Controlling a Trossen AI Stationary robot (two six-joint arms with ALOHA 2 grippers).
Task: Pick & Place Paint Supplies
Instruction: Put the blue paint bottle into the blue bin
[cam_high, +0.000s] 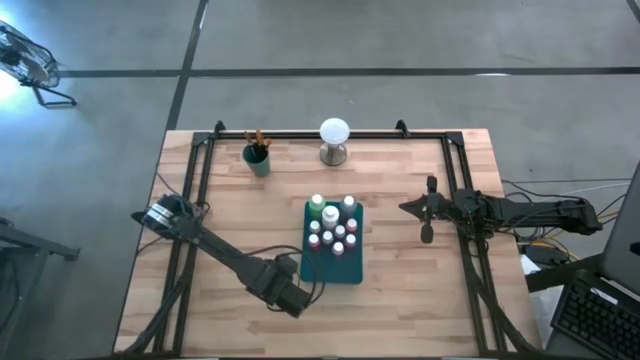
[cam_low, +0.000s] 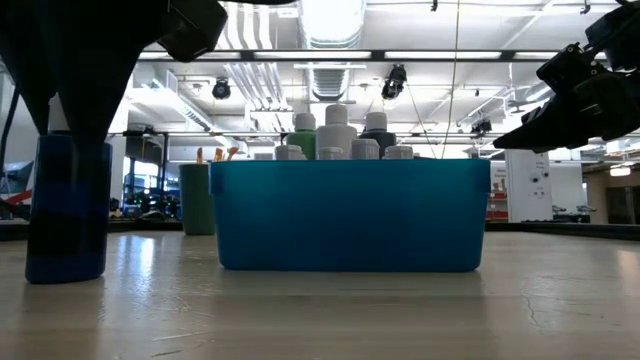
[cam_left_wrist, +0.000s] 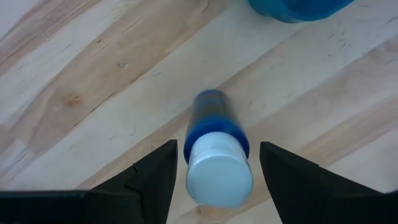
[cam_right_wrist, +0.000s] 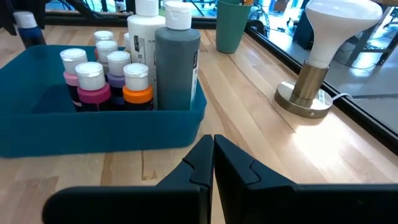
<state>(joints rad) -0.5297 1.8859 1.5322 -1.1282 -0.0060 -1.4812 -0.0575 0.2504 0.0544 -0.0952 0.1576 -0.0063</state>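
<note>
Left wrist view: left gripper (cam_left_wrist: 214, 171) spread either side of upright blue bottle (cam_left_wrist: 216, 152) on table (cam_left_wrist: 93, 81), beside teal tray (cam_high: 333, 262) of bottles. Right gripper (cam_right_wrist: 213, 163) pressed together, hovering apart.

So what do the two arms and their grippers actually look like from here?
Both arms are dark, slim and jointed. The left arm has a boxy wrist block; the right arm trails cables off the table edge. Each gripper, left and right, has two flat, black, angular fingers. No markings visible.
</note>
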